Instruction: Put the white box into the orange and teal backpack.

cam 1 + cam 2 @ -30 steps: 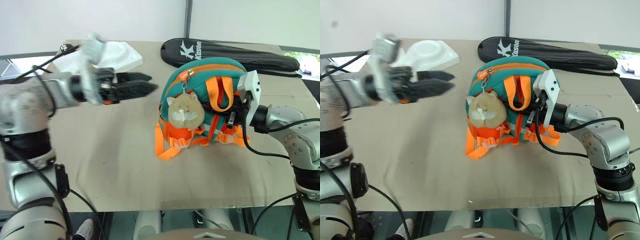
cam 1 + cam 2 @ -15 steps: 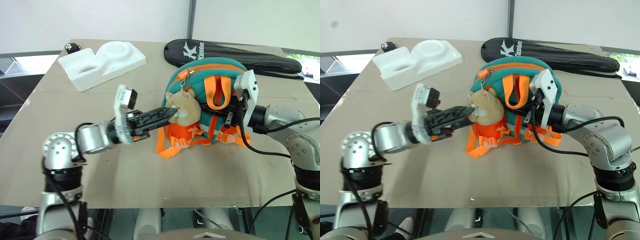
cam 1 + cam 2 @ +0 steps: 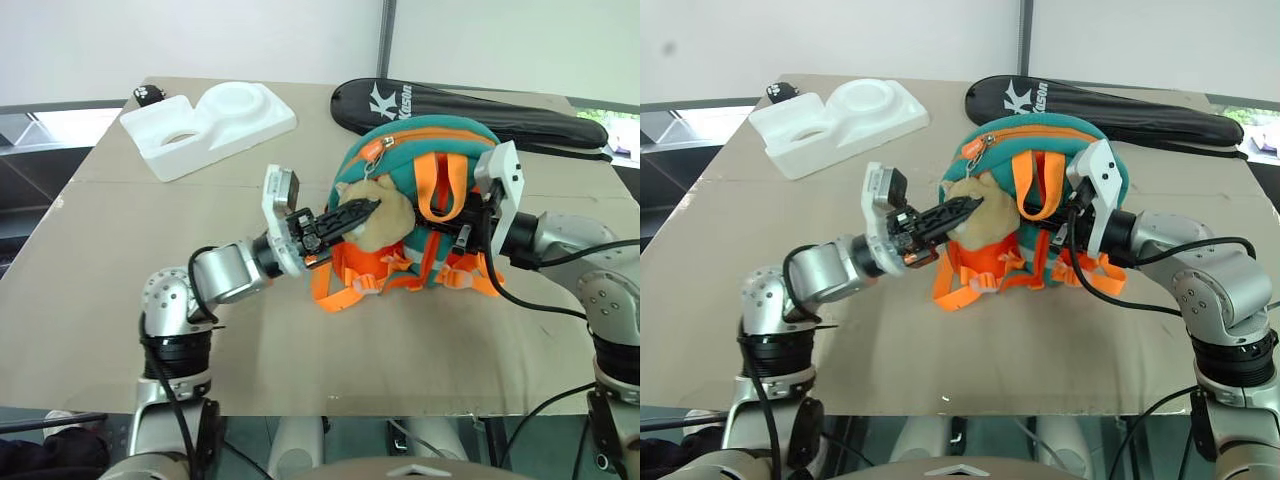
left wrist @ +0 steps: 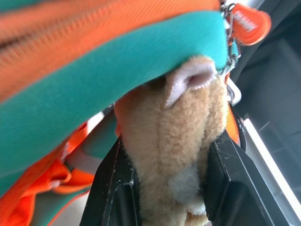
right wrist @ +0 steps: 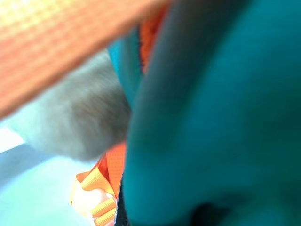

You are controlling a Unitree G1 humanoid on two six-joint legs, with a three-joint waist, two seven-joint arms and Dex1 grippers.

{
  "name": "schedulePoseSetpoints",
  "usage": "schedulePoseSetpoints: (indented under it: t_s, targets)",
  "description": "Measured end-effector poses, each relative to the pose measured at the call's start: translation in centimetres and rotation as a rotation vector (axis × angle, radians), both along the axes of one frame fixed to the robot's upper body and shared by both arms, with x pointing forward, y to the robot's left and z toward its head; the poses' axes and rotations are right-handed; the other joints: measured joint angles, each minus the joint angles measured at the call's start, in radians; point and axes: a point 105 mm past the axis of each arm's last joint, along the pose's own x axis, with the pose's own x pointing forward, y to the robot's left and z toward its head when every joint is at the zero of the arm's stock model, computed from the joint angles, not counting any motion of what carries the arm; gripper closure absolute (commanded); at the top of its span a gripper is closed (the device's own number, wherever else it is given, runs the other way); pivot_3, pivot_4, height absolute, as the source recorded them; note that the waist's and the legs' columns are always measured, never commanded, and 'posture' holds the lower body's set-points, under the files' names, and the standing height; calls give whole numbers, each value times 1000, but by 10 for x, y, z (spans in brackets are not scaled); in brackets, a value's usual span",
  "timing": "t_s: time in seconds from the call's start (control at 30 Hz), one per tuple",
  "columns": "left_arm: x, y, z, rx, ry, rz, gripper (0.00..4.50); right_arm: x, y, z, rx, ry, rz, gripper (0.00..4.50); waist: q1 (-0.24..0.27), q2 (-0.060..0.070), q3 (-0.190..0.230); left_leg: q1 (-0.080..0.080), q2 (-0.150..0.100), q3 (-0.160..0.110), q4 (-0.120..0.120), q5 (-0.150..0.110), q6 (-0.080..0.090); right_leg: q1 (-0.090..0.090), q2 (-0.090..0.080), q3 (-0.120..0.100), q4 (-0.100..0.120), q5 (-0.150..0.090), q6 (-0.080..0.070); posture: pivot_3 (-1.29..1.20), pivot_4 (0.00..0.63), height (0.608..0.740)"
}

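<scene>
Though seemingly clamped, plush charm (image 4: 176, 141) between black fingers (image 4: 110, 188).

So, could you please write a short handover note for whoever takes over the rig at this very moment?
Left hand: closed on the beige plush charm hanging at the front of the orange and teal backpack, as the left wrist view shows.
Right hand: shut against the backpack's right side among the orange straps; what it grips is hidden.
Backpack: upright mid-table, zipper apparently closed.
White box: at the far left of the table.
Also there: black racket bag at the far edge.
Done: backpack steadied.
Left: open the backpack, pick up the box, put it in.
</scene>
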Motion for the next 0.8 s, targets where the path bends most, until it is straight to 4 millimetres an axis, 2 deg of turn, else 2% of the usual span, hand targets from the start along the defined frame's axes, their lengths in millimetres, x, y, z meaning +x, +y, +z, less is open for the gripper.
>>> schedulePoseSetpoints:
  t_s: [0.13, 0.17, 0.2, 0.33, 0.4, 0.47, 0.6, 0.63, 0.73, 0.8]
  targets:
    - [4, 43, 32, 80, -120, 71, 3576, 12, -19, 7, 55, -13, -141, 4500, 0, 0, 0, 0, 0, 0, 0, 0, 0, 0, 1, 0, 0, 0, 0, 0, 150, 740]
    - [7, 56, 37, 88, -124, 103, 3576, 17, -24, 9, 83, -11, -185, 4500, -1, 0, 0, 0, 0, 0, -1, 0, 0, 0, 0, 0, 0, 0, 0, 0, 150, 740]
    - [8, 61, 37, 95, -119, 116, 3576, 18, -26, 9, 91, -9, -199, 4500, -1, 1, 0, 0, 0, 1, -1, 0, 0, 0, 0, 0, -1, 0, 0, 0, 150, 740]
    - [12, 87, 12, 175, -13, 194, 3601, 36, -35, 18, 181, -5, -323, 4500, -3, 1, 1, 0, 1, 2, -2, 0, 0, -1, 0, 1, -1, 0, 0, 0, 150, 740]
    - [15, 96, -11, 232, 47, 246, 3619, 42, -40, 22, 219, 4, -372, 4500, 0, 1, 0, 0, 1, 2, -2, 0, 0, -1, 0, 0, -2, 0, 0, 0, 150, 740]
    - [21, 106, -44, 317, 125, 330, 3650, 45, -41, 22, 241, 22, -405, 4500, 1, 1, 0, 0, 1, 2, -3, 0, 0, -1, 0, 0, -2, 0, -1, 0, 150, 740]
    - [42, 104, -87, 411, 180, 482, 3727, 52, -43, 16, 268, 64, -466, 4500, 7, 0, 0, -1, 1, 2, -2, 0, 0, 0, -1, 0, -2, -1, -2, 0, 150, 740]
    - [45, 101, -93, 431, 168, 500, 3727, 52, -44, 16, 268, 66, -474, 4500, 6, -1, -1, 0, 0, 2, -1, 0, 0, 0, -1, 0, -2, -1, -2, 0, 150, 740]
    - [52, 88, -92, 431, 104, 526, 3728, 50, -49, 17, 241, 48, -488, 4500, 7, -1, -1, -1, 0, 3, -1, 0, 0, 0, -2, 0, -3, 0, -1, 0, 150, 740]
    - [53, 80, -84, 449, 1, 516, 3729, 44, -55, 18, 189, 7, -493, 4500, 7, -1, -1, -1, 0, 3, -2, 0, 0, 0, -2, 0, -3, 0, -1, 0, 150, 740]
